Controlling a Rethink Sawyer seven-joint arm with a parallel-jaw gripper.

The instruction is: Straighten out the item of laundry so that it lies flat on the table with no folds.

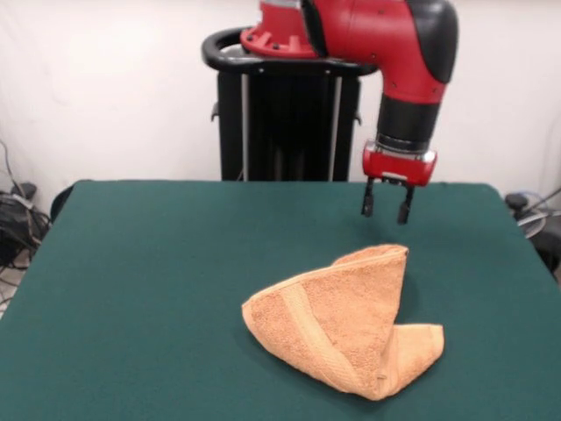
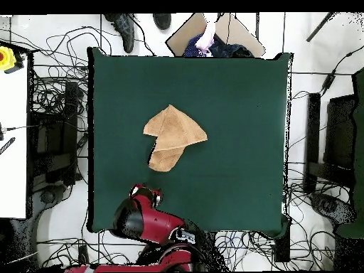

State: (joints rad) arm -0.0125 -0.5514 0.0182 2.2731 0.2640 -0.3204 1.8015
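The peach-tan towel point(image 1: 342, 324) lies folded over on itself in a rough triangle on the dark green table point(image 1: 140, 281), right of centre, with a woven band along its front-left edge. My gripper point(image 1: 387, 209) hangs open and empty in the air, just behind and above the towel's far corner, not touching it. In the overhead view the towel point(image 2: 173, 135) sits near the table's point(image 2: 242, 106) middle, with a folded flap toward the robot. The gripper point(image 2: 146, 190) is just below that flap, under the red arm.
The black pedestal point(image 1: 285, 123) stands behind the table's far edge. Shoes and a cardboard box with clothes in it show past the table's top edge in the overhead view. Cables and equipment lie on the floor all round the table.
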